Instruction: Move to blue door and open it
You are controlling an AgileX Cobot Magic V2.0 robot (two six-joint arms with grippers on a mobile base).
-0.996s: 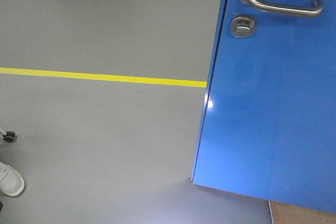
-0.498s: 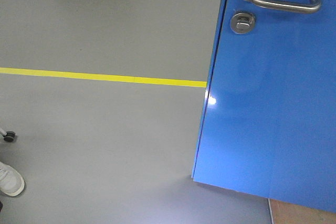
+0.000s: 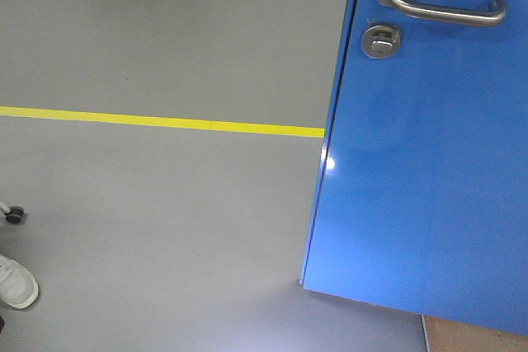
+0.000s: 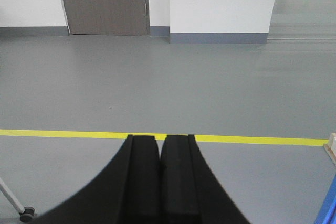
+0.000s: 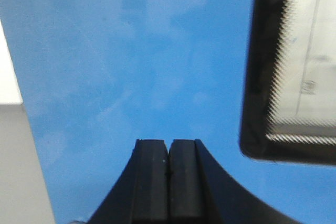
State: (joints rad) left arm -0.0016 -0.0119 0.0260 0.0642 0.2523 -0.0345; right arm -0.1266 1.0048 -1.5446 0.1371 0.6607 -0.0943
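The blue door point(image 3: 429, 162) fills the right of the front view, its left edge slanting down to the floor. Its silver lever handle point(image 3: 445, 7) and round thumb-turn lock point(image 3: 381, 39) sit at the top. My right gripper point(image 5: 168, 142) is shut and empty, pointing at the door's blue face point(image 5: 131, 61) close up. My left gripper point(image 4: 160, 139) is shut and empty, pointing over open grey floor toward a yellow line point(image 4: 262, 140). Neither gripper shows in the front view.
A black-framed window point(image 5: 294, 66) sits in the door at the right. A yellow floor line point(image 3: 165, 122) crosses left of the door. A white shoe point(image 3: 16, 282) and a caster wheel point(image 3: 14, 214) are at the far left. A grey door point(image 4: 103, 2) stands in the far wall.
The door handle and lock shift slightly in the front view between frames; the view has barely moved. The shoe and caster stay in place.
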